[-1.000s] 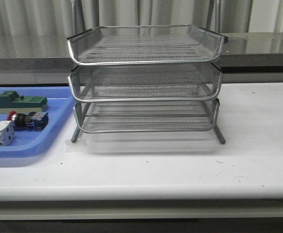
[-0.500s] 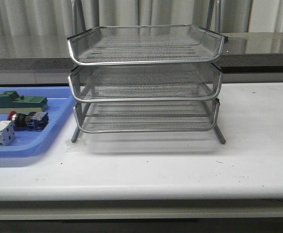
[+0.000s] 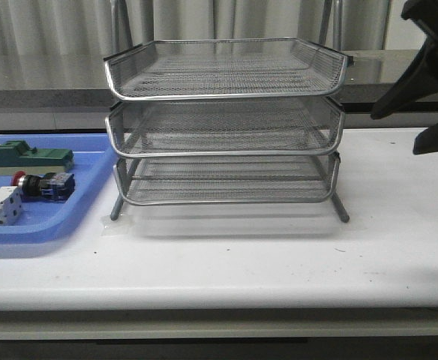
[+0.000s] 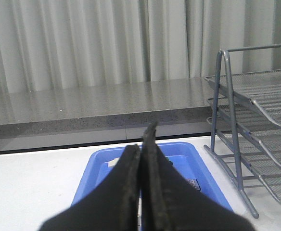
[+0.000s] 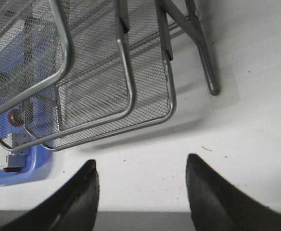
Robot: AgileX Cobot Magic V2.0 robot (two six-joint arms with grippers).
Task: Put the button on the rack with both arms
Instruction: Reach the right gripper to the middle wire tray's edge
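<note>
On the front view, the button (image 3: 43, 184) lies in the blue tray (image 3: 91, 169) just left of the rack (image 3: 225, 124), untouched; the right gripper (image 3: 418, 112) hangs at the rack's right side, fingers spread, probably placed to steady or slide a tray. From the left wrist, the left gripper (image 4: 140, 183) shows its fingers pressed together above that tray (the button itself is hidden there). From the right wrist, spread fingertips (image 5: 83, 187) frame the rack's corner.
</note>
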